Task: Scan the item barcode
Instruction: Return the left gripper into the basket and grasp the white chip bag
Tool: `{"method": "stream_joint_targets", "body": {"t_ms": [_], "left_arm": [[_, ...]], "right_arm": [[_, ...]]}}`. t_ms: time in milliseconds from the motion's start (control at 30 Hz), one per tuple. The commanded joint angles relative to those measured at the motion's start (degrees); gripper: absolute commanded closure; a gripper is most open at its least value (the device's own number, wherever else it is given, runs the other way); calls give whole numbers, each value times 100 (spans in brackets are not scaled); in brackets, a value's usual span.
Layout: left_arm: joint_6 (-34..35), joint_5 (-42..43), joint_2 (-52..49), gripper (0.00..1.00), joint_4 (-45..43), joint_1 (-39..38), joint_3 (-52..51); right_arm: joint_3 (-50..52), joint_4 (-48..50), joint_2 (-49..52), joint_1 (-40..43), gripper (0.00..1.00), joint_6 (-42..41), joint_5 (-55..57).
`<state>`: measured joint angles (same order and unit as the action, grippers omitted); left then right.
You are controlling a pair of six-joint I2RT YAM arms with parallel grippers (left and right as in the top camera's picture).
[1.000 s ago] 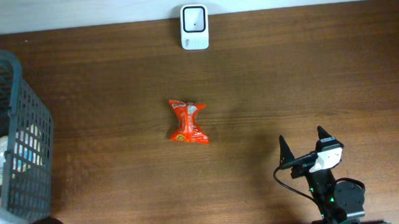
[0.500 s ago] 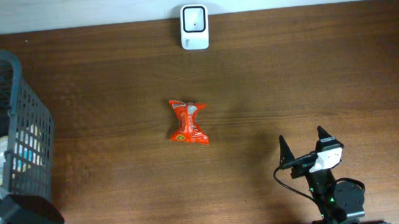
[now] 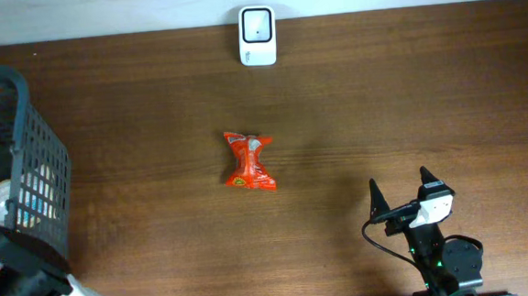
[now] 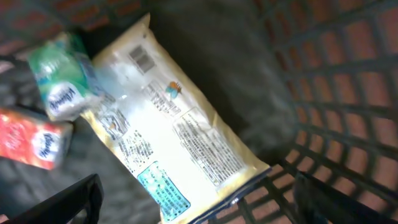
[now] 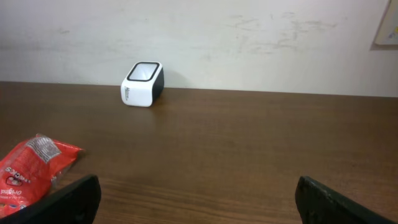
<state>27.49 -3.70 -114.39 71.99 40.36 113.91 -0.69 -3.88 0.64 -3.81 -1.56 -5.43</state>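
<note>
- The left claw (image 4: 198, 200) shows only as two dark fingertips (image 4: 68, 202) in the lower corners of its wrist view. They stand wide apart with nothing between them.
- Directly under that claw, inside the dark grey plastic mesh basket (image 4: 348, 81), lies a pale yellow plastic pouch (image 4: 174, 137). The pouch lies on a slant, with a small barcode at its far end. Its print is too blurred to read.
- Left of the pouch are a green and white packet (image 4: 62, 81) and a red packet with white lettering (image 4: 31, 142). The frame edge cuts off the red one.
- From overhead, the left arm (image 3: 23, 289) sits in the corner, partly out of frame. Its claw cannot be made out there, and the basket (image 3: 28, 167) is cut off at the edge.
- The right claw (image 3: 400, 187) is held level well above the dark brown wooden counter (image 3: 426, 92), spread to its widest and empty.
- A red crinkled snack packet (image 3: 248, 161) lies ahead and to the left of the right claw, well apart from it. In the right wrist view the packet (image 5: 31, 169) is cut off at the left edge.
- A white box-shaped barcode scanner (image 3: 257, 36) stands farther ahead of the right claw at the counter's back edge, well apart from the snack packet. In the right wrist view the scanner (image 5: 142, 84) stands against the wall.
</note>
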Motion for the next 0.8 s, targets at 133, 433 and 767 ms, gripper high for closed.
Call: {"method": "stream_joint_targets", "body": {"t_ms": [133,433,767], "left_arm": [[785,-109,-402,1,-485,-46,-791],[789,-105,-435,1,-2166,-39,-2446],[669,-107,-1287,57,-2564,-39,-2771]], "right_arm": [[37,-22,-17,-31,1,-59,4],[37,-22,-17,-31,1,-57,7],[37,-22,-17,-31,1,-57,4]]}}
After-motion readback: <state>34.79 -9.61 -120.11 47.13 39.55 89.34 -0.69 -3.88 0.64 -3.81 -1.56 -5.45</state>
